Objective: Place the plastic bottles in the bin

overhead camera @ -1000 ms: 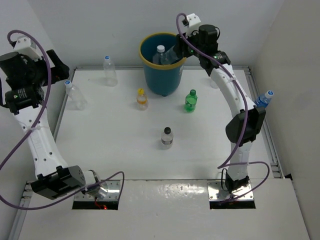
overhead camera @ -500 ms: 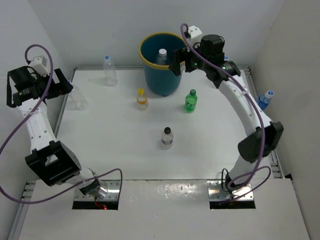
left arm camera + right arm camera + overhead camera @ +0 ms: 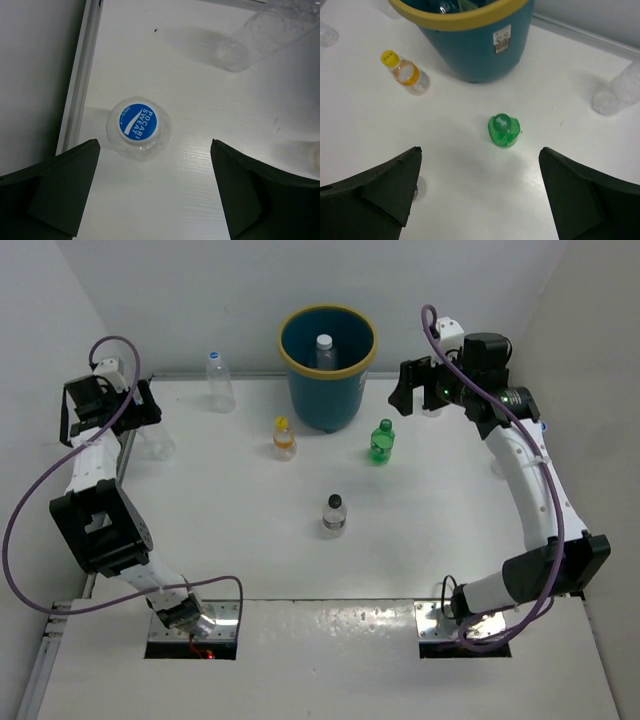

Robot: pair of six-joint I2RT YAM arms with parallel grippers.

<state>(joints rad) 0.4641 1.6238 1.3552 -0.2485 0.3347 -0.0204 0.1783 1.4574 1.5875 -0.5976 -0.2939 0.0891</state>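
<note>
Both hang spread and empty: blue-capped bottle point(image 3: 138, 127) between my left fingers point(image 3: 60, 185), green bottle point(image 3: 504, 130) between my right fingers point(image 3: 375, 190).

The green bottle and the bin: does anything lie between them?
Nothing. The right wrist view shows only bare white table between the green bottle and the bin.

White matte tabletop point(image 3: 250, 540), pale metal rail point(image 3: 80, 75) along its left, back and right edges. Plain white walls point(image 3: 200, 300) on three sides. Glossy white panel point(image 3: 330, 670) at near edge. Tiny dark speck point(image 3: 155, 30) near rail.
</note>
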